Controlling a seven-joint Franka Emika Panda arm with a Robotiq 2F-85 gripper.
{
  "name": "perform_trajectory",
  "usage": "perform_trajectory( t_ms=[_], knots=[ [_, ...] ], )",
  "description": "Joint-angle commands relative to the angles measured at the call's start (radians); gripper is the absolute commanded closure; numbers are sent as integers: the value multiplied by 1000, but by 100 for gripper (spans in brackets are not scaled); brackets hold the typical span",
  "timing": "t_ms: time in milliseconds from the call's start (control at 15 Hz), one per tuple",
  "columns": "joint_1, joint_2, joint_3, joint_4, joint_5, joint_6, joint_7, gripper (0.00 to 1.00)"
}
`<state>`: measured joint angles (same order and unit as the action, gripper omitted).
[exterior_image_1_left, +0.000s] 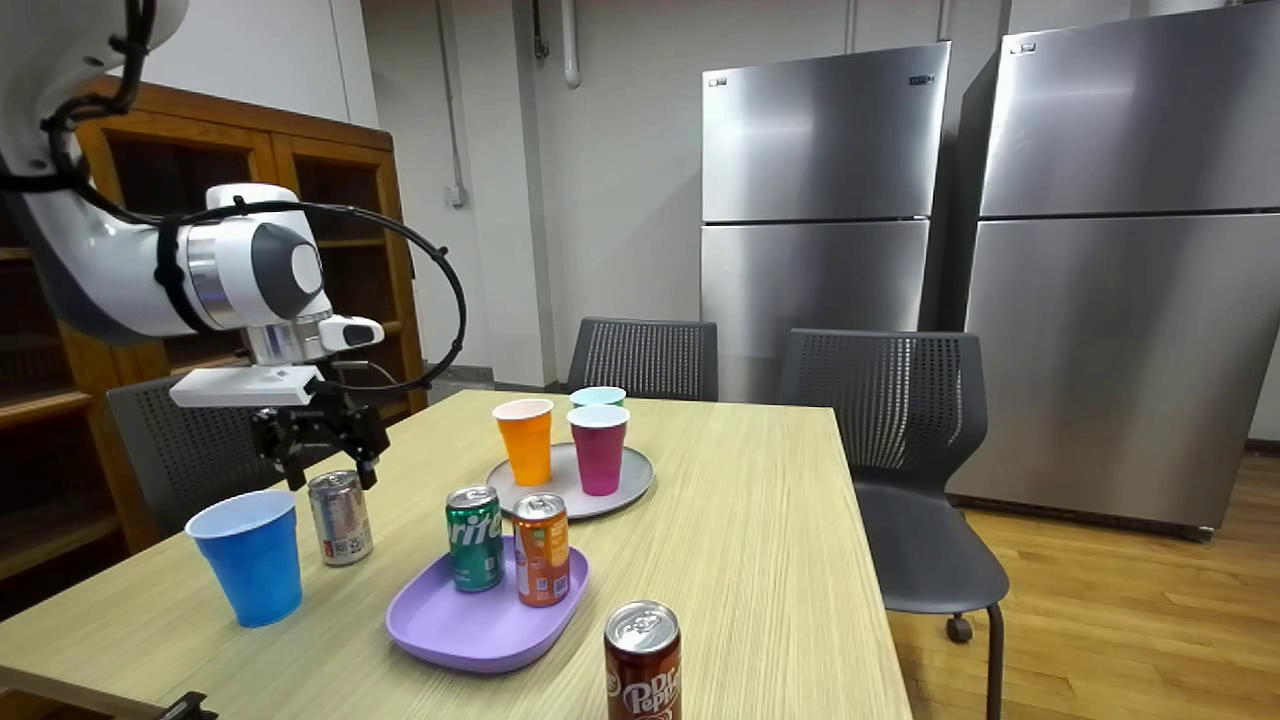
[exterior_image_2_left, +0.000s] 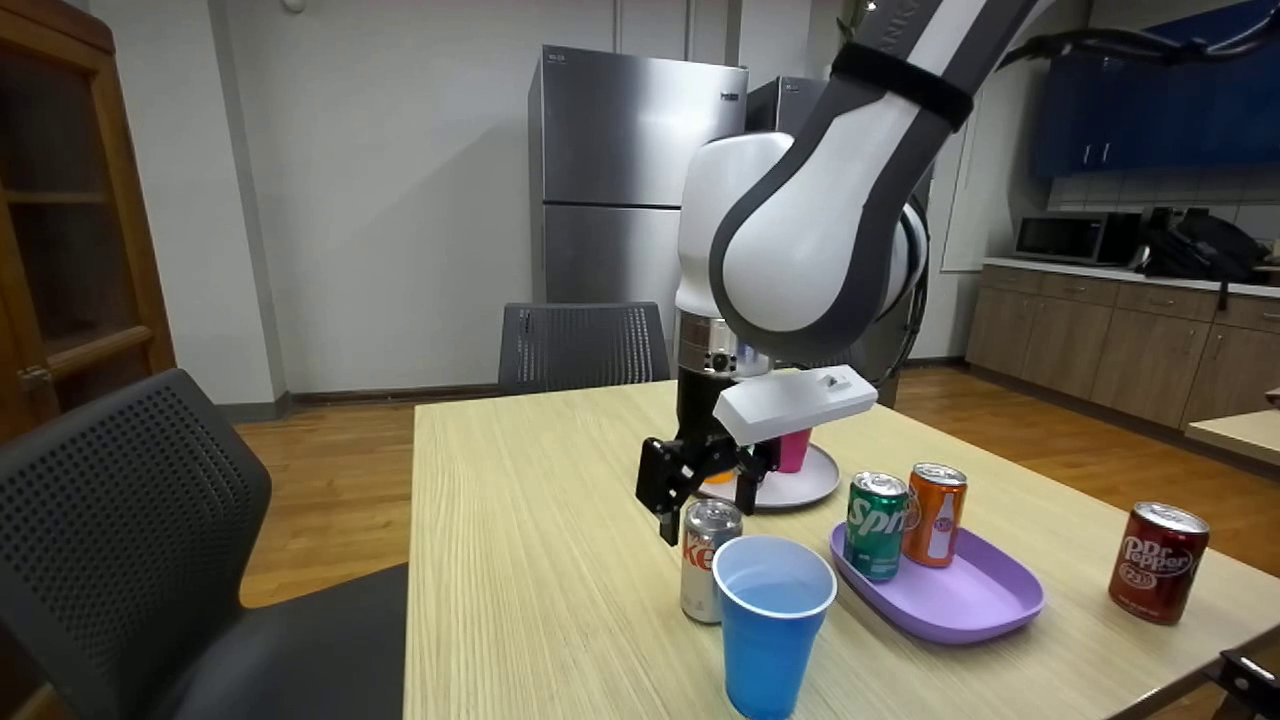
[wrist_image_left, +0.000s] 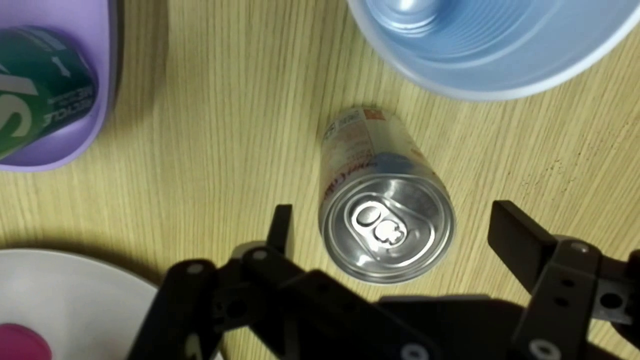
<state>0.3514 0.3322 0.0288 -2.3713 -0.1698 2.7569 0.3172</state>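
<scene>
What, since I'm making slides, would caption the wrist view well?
Open gripper, its fingers on either side of a silver soda can; blue cup and purple tray nearby.

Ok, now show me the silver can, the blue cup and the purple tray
Silver can (wrist_image_left: 388, 210), wrist view: on its lid.
Blue cup (exterior_image_1_left: 250, 563), in an exterior view: on its outer wall.
Purple tray (exterior_image_2_left: 962, 598), in an exterior view: on its bare floor.
</scene>
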Motion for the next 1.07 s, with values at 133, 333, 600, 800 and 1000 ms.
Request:
perform_trajectory(
  t_ms=[133,333,600,800,1000],
  knots=[
    [17,9,-16,30,-33,-47,52,0],
    [19,14,-18,36,-36,-49,62,0],
    [16,22,-8,41,-23,-45,60,42],
    [16,14,-9,38,-24,-43,59,62],
    [10,-5,-8,32,-22,-49,50,62]
  ],
)
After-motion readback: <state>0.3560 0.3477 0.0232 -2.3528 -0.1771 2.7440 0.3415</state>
